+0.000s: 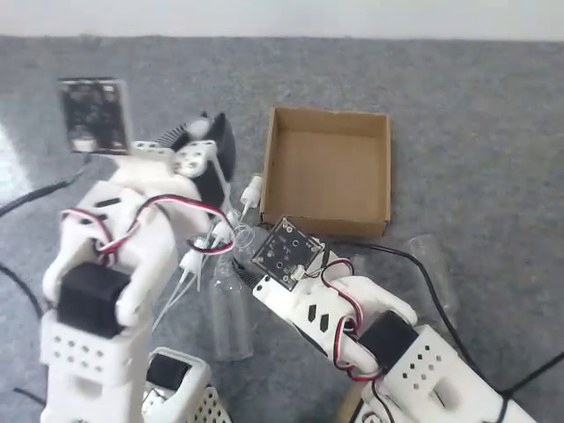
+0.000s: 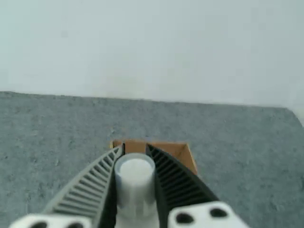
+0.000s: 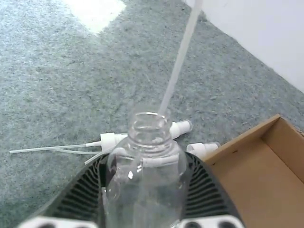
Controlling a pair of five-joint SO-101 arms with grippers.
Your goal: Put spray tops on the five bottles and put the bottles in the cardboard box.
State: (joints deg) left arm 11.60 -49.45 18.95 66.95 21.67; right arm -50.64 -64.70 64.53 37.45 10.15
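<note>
The left gripper [image 2: 134, 152] is clenched on a white spray top [image 2: 135, 176], held above the carpet [image 1: 476, 106] just off the left side of the box [image 1: 330, 172]; its thin tube [image 3: 178, 66] slants down to the open neck of a clear bottle [image 3: 146, 137]; whether the tube's tip is inside the neck cannot be told. The right gripper [image 3: 148, 165] grasps that bottle by its shoulders, upright beside the near left corner of the box. Three loose tops [image 3: 114, 139] lie on the carpet just beyond the held bottle, tubes trailing away from the box. Another bottle [image 1: 227, 313] lies on its side toward the near edge, between the arms; one more [image 1: 434, 264] lies off the box's near right corner.
</note>
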